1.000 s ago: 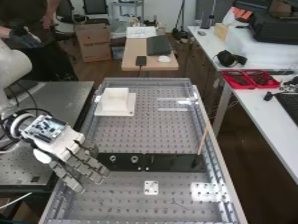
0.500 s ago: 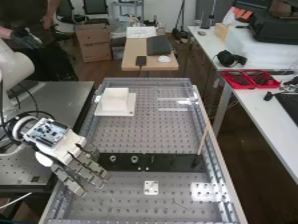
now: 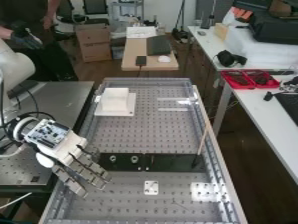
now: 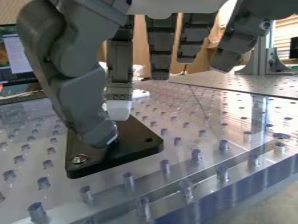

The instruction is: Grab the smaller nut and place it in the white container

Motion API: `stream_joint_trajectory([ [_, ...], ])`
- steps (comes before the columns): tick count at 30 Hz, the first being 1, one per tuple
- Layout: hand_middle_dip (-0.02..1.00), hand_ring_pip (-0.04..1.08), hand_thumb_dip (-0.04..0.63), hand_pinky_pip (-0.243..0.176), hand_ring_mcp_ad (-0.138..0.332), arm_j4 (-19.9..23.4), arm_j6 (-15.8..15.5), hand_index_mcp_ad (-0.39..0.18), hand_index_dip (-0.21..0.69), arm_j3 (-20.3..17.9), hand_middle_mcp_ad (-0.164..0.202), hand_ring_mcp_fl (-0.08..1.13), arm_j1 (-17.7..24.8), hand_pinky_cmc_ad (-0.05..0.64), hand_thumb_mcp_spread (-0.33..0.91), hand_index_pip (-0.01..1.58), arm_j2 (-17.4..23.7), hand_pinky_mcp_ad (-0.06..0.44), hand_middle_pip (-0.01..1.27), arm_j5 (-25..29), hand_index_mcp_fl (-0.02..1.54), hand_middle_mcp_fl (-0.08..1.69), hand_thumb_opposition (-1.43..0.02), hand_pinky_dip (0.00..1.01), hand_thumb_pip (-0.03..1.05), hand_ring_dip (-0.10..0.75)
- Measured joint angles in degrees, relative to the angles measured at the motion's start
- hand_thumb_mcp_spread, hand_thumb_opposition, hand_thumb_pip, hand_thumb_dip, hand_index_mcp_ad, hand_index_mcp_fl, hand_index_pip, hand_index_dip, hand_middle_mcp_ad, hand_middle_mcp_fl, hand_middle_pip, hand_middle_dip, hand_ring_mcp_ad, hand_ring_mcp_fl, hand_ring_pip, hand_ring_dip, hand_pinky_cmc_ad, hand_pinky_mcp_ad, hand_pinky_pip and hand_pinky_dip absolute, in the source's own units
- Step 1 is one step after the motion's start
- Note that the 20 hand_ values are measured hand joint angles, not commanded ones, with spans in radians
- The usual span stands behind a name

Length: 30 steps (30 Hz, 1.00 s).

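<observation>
- Hand [image 3: 65, 149] slants in over the desk [image 3: 145, 136] from the high view's left, close beside the black bar; I cannot tell whether it is spread, pressed together or pinching something.
- Smaller nut: I cannot tell where it is, which way it points or how it looks; the hand overlaps the near left end of the bar in the high view.
- Black bar [image 3: 169, 162]: flat, its long axis running across the desk.
- Larger nut [image 3: 113, 158]: on the bar, just beside the hand, a small pale metal ring with a dark middle; too small to tell its facing.
- Bearing [image 3: 134, 159]: next along the bar, apart from the larger nut, also round and metallic.
- White container [image 3: 115, 100]: well beyond the bar, boxy, plain and upright on a flat white plate [image 3: 131, 106]; its sides run roughly along the desk's, with no clear long axis.
</observation>
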Motion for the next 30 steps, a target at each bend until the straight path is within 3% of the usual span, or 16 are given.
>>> stream_joint_trajectory([
  [30, 0.21, 0.09, 0.291, -0.028, 0.086, -0.26, -0.33, -0.138, 0.311, 0.87, 0.077, 0.0, -0.39, 0.312, 0.47, 1.52, -1.01, 0.195, 0.13, -0.88, 0.22, 0.2, -0.87, 0.2, 0.61, 0.061],
])
